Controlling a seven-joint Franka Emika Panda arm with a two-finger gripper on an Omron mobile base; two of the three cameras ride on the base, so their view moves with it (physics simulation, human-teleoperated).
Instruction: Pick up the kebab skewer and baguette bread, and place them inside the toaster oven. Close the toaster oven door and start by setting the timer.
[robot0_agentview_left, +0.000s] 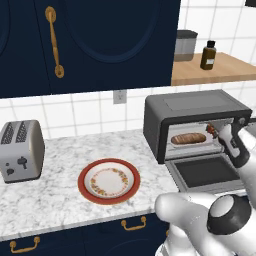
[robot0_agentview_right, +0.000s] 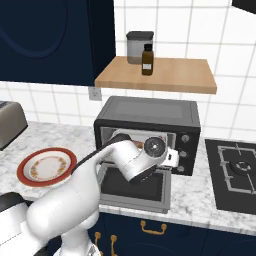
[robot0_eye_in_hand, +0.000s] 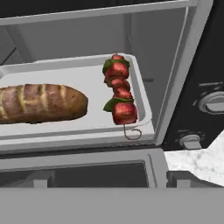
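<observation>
arm (robot0_agentview_right: 75, 195): glossy white rounded shells | joints: dark grey bands, round dark-ringed grey end caps | wrist (robot0_agentview_left: 235, 145): white with black segments | no markings visible

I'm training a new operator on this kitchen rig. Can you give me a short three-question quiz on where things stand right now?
1. True or false: the baguette bread lies on the plate.
2. The kebab skewer lies: A) on the counter, B) on the tray inside the toaster oven, beside the bread, C) in the gripper.
3. How does the toaster oven door stand?

Key
1. False: it is on the tray in the oven.
2. B
3. Folded down, open.
</observation>
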